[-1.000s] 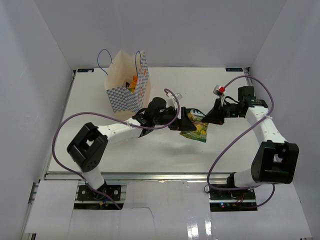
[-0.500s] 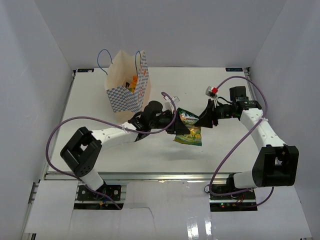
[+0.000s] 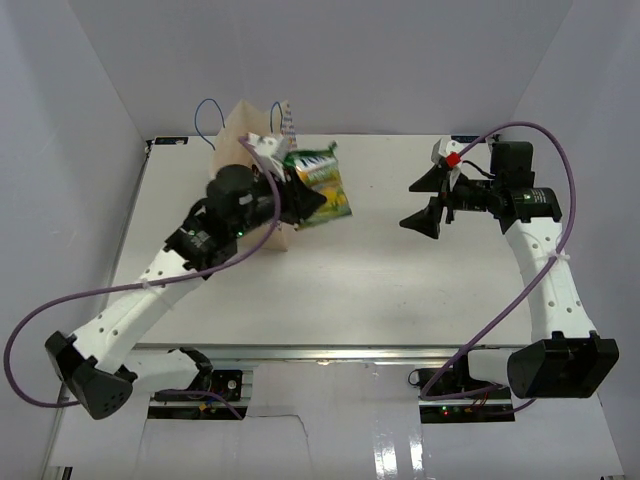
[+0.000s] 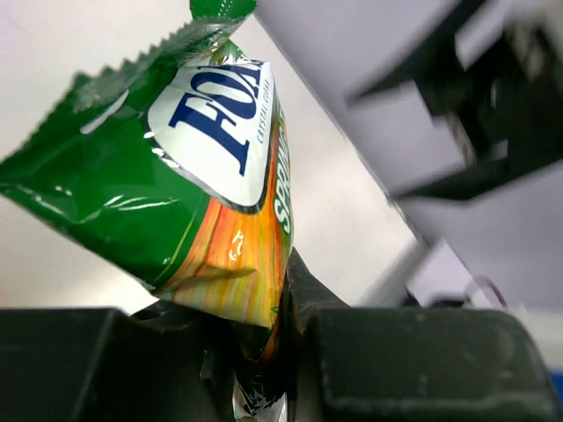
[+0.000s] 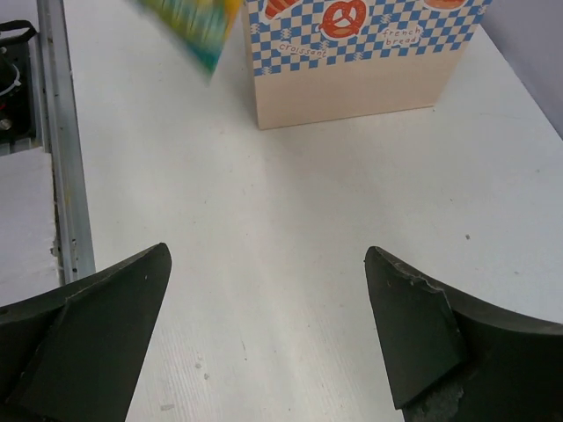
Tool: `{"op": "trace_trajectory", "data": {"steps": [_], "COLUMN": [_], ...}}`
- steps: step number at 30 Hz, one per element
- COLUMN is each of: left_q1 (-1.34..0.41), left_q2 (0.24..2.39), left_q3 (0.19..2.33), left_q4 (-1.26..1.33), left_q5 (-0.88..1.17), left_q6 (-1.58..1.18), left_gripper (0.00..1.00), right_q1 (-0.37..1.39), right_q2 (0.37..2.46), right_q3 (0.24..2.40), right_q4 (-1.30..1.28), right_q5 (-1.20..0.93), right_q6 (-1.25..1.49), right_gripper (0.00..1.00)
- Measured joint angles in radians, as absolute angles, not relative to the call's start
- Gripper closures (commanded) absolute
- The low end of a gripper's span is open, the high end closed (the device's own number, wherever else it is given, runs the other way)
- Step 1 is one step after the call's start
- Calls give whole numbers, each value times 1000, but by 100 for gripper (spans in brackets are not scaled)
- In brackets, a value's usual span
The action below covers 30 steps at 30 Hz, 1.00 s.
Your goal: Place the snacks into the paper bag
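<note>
Above the table [image 3: 400,290], left fingers [image 4: 396,369] pinch green-yellow pouch [image 4: 202,176].

You've got L jaws pinching the green-yellow pouch [image 3: 322,185] up in air, just beside paper bag [image 3: 238,128] top. R jaws spread wide above desk [image 3: 380,290], well apart.

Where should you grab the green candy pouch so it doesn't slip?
Grab it by the flat sealed end and pinch across its two thin faces. The left gripper holds the green pouch a different way: its fingers come in from the side edge and the puffy body sticks out free. The middle looks bulgy and shiny, so it is probably more slippery.
</note>
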<state>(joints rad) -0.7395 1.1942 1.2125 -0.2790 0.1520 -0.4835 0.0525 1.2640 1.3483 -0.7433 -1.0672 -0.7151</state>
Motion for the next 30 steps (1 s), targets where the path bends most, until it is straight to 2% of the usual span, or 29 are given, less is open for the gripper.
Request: {"op": "trace_trajectory", "data": {"steps": [4,8,12,17,19,22,23,24,27,28,30], "left_q1": [-541,-355,-256,-197,-193,-193,-193,-193,-193,-193,-193], "left_q2": [1154,1217,1341,1505,1567,1631,1642,1650,1645,1635,1607], "left_q3": [1398,1594,1728,1768,1766,1748,1742,1740,1737,1737,1737], "left_q4": [-340,-374,-386,-410,-436,-469,-477,-486,-483,-478,-467], "left_q5": [51,22,61,86,93,113,120,129,157,165,180], "left_q6": [-403,-339,-299,-255,-242,-230,-225,-218,-223,-224,-230], "left_gripper": [100,100,100,99,91,62,44,34,16,14,12], "right_q1": [43,40,36,23,19,17,17,16,15,15,15], "right_q2": [1258,1258,1256,1232,1225,1222,1222,1222,1222,1222,1222], "right_q3": [1327,1255,1216,1181,1172,1163,1162,1162,1162,1162,1162], "right_q4": [-728,-723,-723,-722,-723,-723,-723,-723,-723,-721,-705], "right_q5": [-1051,-1023,-996,-969,-956,-937,-932,-924,-894,-881,-838], "right_q6": [-712,-707,-706,-706,-702,-692,-688,-686,-670,-660,-629], "right_gripper": [3,3,3,3,3,3,3,3,2,2,10]}}
